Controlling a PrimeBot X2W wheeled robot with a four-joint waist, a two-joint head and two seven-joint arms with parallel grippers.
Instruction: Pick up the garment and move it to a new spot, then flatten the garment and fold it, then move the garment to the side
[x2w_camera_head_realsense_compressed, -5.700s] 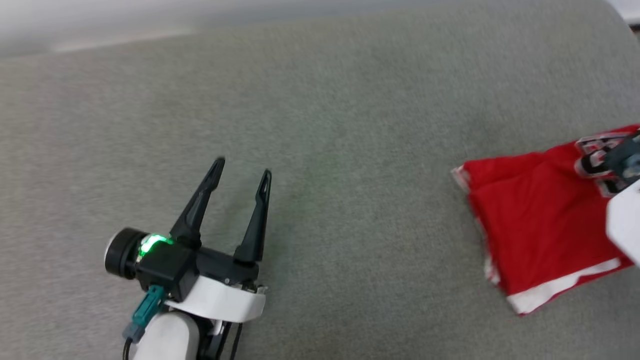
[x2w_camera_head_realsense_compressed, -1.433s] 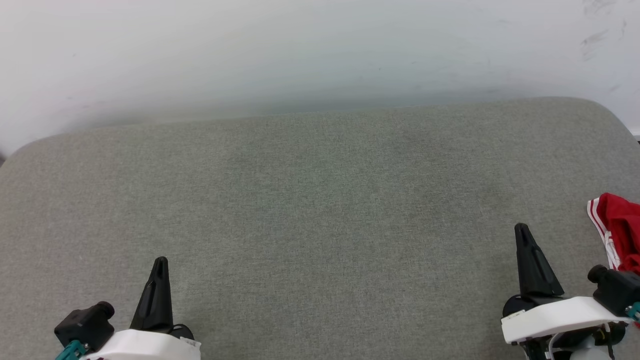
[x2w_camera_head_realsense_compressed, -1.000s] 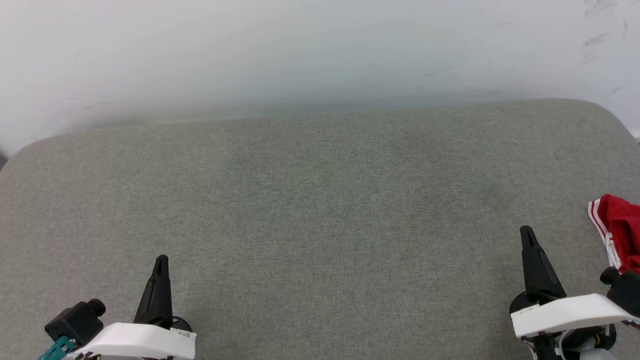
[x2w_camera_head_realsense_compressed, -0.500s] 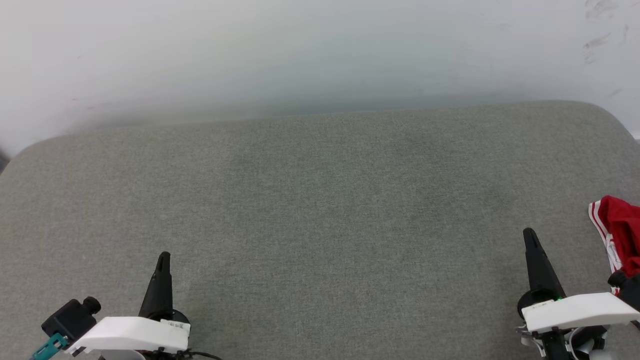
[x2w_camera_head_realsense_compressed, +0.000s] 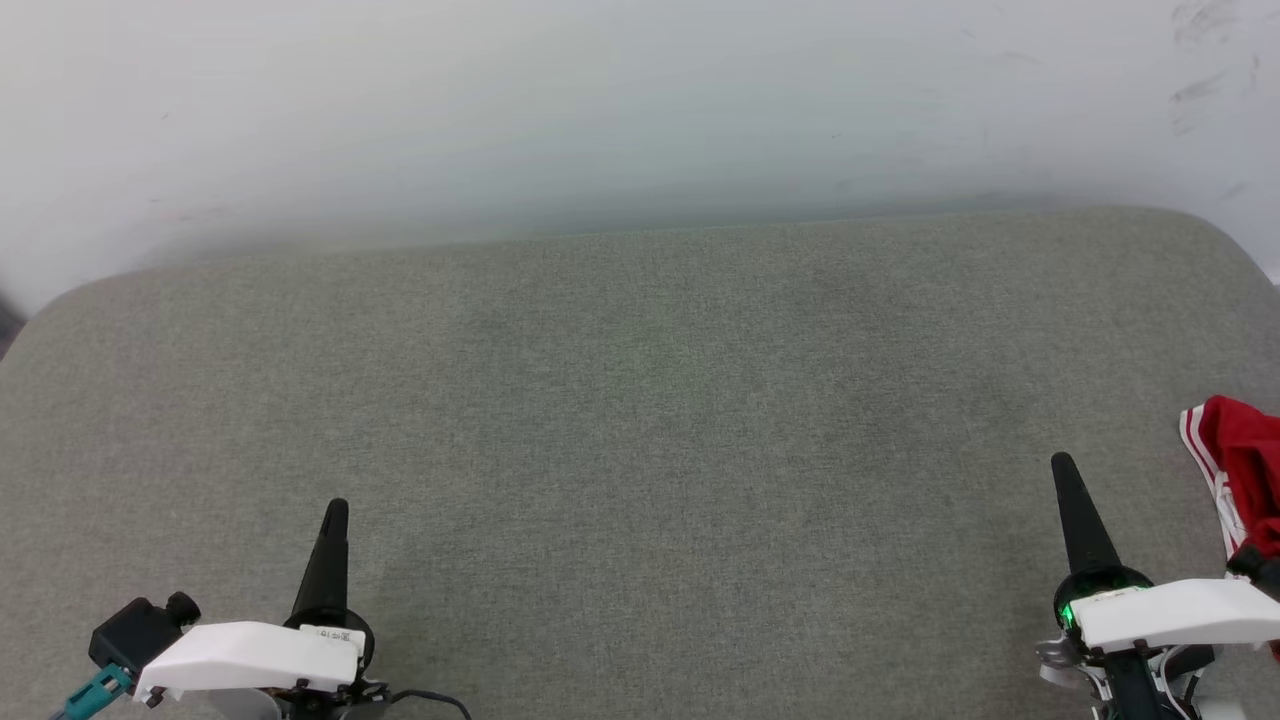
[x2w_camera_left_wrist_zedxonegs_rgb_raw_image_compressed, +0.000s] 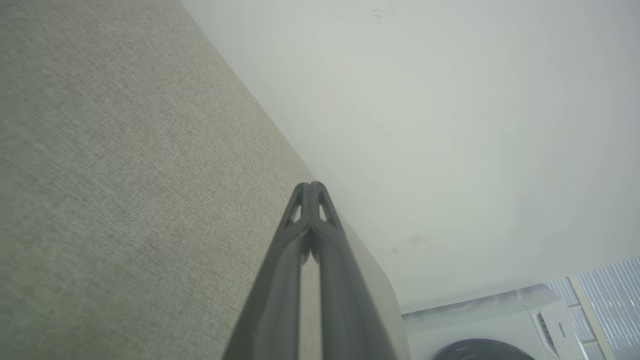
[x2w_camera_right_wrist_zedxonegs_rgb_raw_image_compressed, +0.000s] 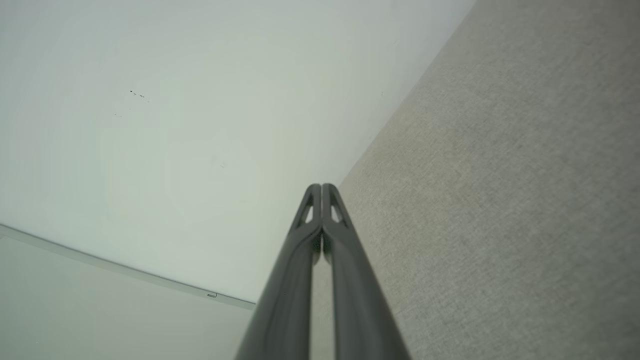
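The shirt (x2w_camera_head_realsense_compressed: 1243, 462) is red with white stripes along its edge. It lies on the grey cushion (x2w_camera_head_realsense_compressed: 640, 420), just to the right of the right claw (x2w_camera_head_realsense_compressed: 1063, 468). The right claw and the left claw (x2w_camera_head_realsense_compressed: 335, 512) are both pinched together, holding nothing.

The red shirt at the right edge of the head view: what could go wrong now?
1. The shirt lies partly outside the head view, so its fold cannot be checked.
2. The right gripper, shut, has its wrist close beside the shirt; moving that arm might drag it.
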